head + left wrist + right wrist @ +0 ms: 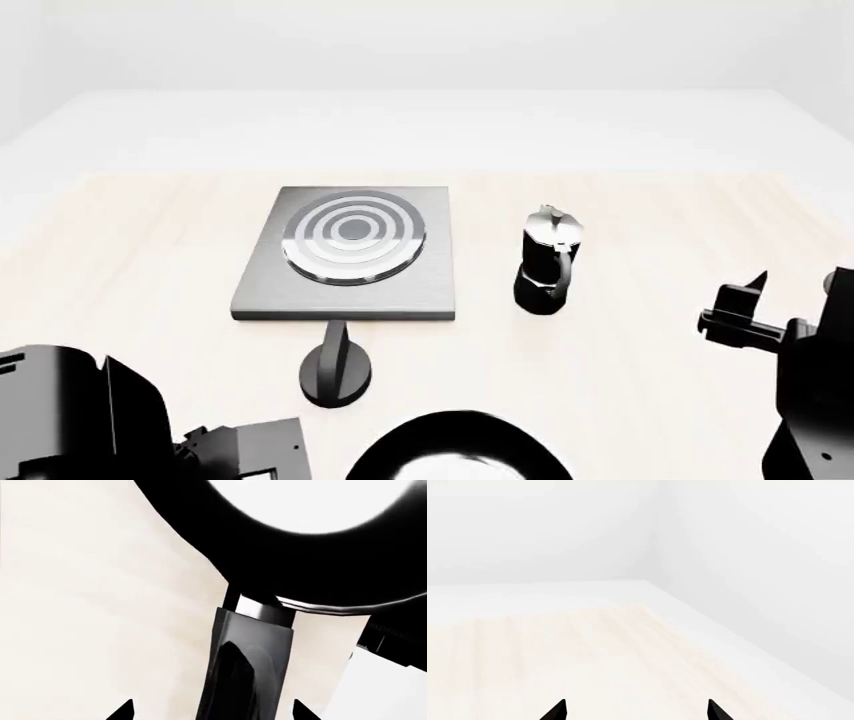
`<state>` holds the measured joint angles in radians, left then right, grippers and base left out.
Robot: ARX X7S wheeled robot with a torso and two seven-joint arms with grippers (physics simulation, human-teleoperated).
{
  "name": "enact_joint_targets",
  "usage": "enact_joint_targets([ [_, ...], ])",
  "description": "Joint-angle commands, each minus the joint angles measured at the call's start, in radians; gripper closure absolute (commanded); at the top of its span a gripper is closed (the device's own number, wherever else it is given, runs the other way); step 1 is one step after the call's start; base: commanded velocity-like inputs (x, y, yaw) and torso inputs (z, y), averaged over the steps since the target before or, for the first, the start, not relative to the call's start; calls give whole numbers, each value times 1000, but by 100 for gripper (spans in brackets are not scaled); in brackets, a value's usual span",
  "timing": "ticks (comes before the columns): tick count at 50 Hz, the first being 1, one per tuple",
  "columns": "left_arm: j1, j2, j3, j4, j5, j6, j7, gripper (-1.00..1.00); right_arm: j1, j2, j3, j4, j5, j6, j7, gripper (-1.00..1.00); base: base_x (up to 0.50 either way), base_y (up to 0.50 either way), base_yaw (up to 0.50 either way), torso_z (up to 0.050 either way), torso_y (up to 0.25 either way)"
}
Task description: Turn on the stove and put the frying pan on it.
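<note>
Closest to the head camera, at the very bottom edge of its view, sits the frying pan (447, 450), only its far dark rim and a sliver of pale inside showing, with the left arm's black bulk beside it in the lower left corner. From the left wrist view the pan (313, 540) fills the upper part of the picture, its shiny pale inside ringed by black wall, and its long dark grey handle (250, 665) runs straight down between the two fingertips of the left gripper (212, 711); those tips stand wide apart on either side of the handle, and I cannot tell whether they touch it. Just beyond the pan on the pale wooden table (667, 210) stands the small black round knob (336, 368), upright on its edge, just in front of the stove's near side. Past it lies the stove (350, 262), a flat grey square plate with raised concentric rings, nothing on it. To the stove's right, a little apart from it, stands a tall black moka pot (549, 262) with a silvery lid. At the right edge the right arm is raised above the table; its wrist view shows the right gripper (637, 711) with tips spread wide over bare wood, holding nothing.
</note>
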<state>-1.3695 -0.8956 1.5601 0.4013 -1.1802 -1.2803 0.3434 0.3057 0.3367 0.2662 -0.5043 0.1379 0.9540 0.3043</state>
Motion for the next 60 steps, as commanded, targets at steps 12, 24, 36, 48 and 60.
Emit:
enact_joint_targets([
  [12,24,1,33,-31,46,29,27,100,-6,-2,0,-11,6,-9,5,-100,0,0,0,0,0],
  [24,-65,-68,-28,136,-21,-18,-58,100,-3,2,4,-15,9,-4,7,-100,0,0,0,0,0],
  [36,-353,-166,-203,358,-322,-128,-123,100,9,7,-2,-28,10,14,13,-100,0,0,0,0,0],
  [48,-397,-199,-252,215,-427,-75,-227,100,6,7,-8,-20,10,8,17,-100,0,0,0,0,0],
  [60,-462,-151,-329,0,-636,60,-398,100,8,9,-9,-16,13,6,18,-100,0,0,0,0,1],
])
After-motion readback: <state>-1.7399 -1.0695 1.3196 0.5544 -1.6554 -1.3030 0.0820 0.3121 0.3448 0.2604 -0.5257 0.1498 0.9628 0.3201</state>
